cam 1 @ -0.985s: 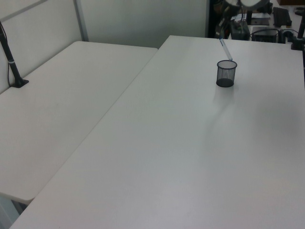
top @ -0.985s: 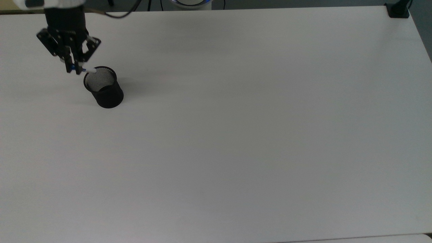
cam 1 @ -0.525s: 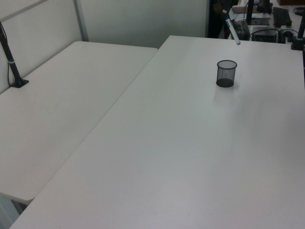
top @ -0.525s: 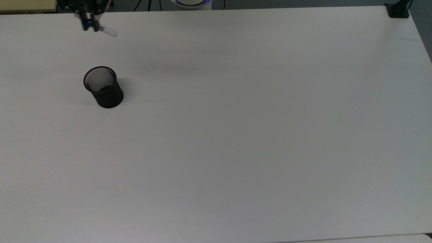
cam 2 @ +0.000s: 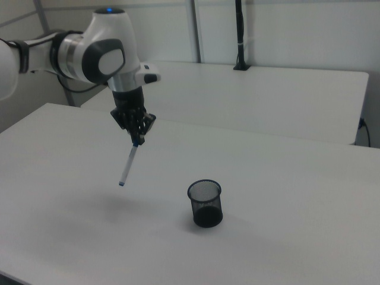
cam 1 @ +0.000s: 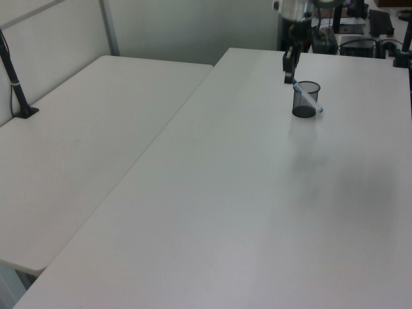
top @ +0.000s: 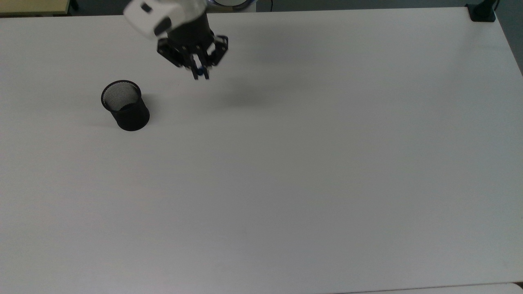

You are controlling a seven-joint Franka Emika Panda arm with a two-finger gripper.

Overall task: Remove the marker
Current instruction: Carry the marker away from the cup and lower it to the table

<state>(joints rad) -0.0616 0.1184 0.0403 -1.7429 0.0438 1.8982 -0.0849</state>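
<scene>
- Swinging rightward in the top view since half a second earlier, the black two-finger gripper [top: 200,73] came in from the table's far-left edge, jaws pinching the blue-capped end of the slim white-barrelled marker [cam 2: 129,163].
- It hung tilted below the jaws, clear of the white table [top: 310,163].
- The black mesh cup [top: 125,105] stood empty, well apart.

The white, rounded, glossy robot arm [cam 2: 89,50] has a grey joint cover and a small blue light on top. A black cylindrical wrist leads to the black angular two-finger gripper [cam 2: 138,140] with slim dark fingers.
</scene>
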